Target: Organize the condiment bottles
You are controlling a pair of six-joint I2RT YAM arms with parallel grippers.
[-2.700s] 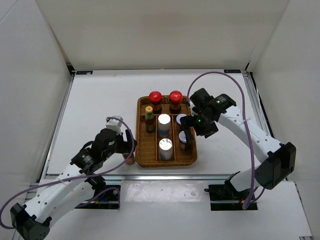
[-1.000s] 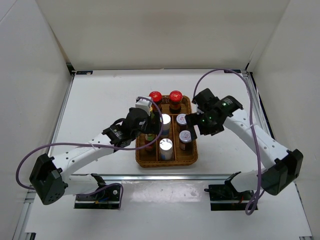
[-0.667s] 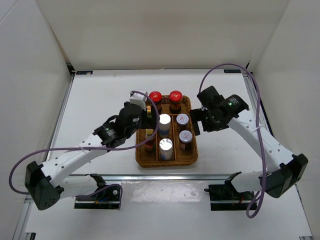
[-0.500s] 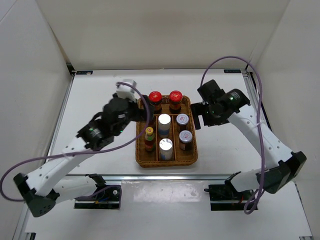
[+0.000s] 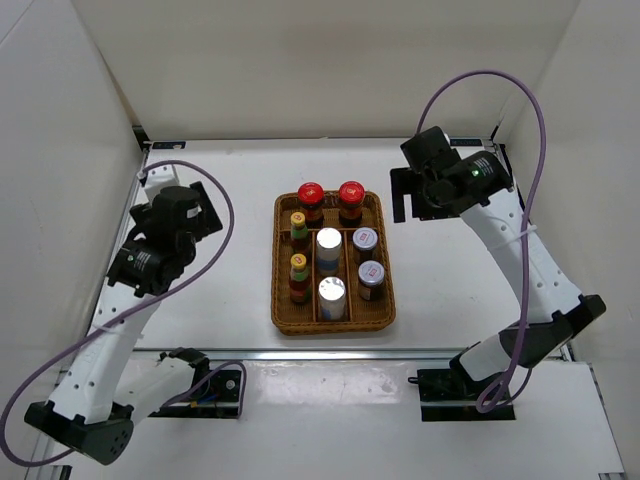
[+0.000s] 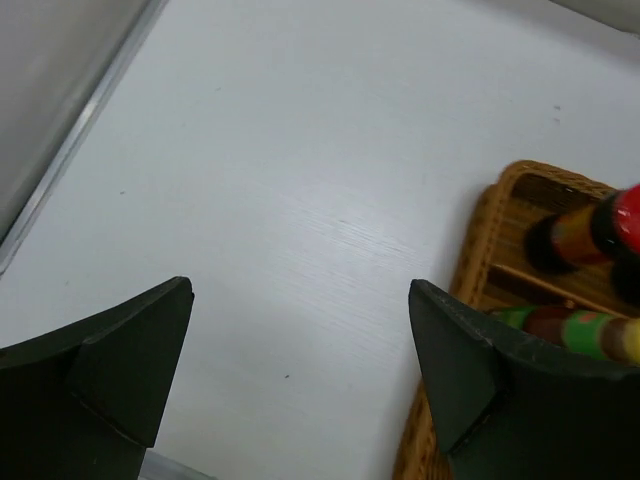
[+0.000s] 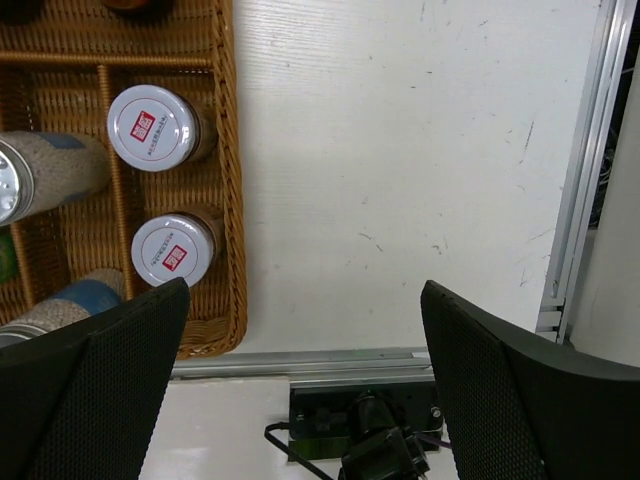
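Looking down from the top camera, I see the wicker tray [image 5: 279, 300] at the middle of the frame on the white tabletop [image 5: 200, 290], with all eight condiment bottles [image 5: 331, 290] upright inside it. The two red-capped bottles [image 5: 311, 193] share the compartment along the tray's upper edge. Below them, the left column holds the two slim green/orange-capped bottles [image 5: 298, 222], the middle column the two silver-capped bottles [image 5: 329, 240], and the right column the two grey-capped bottles [image 5: 364, 240], each with a red mark on its lid.

The left end effector [image 6: 300, 290] hangs at the left of the top frame, well apart from the tray. Its wrist view shows the fingers [image 6: 120, 350] spread wide with only bare tabletop between them and the tray's corner at the right edge. The right end effector [image 7: 305, 290] sits at the upper right, near the tray's upper right corner but not touching it. Its fingers are wide apart too, gripping nothing. Its camera shows the grey-capped pair at the left of the frame and a metal rail [image 7: 580, 180] running down the right edge.
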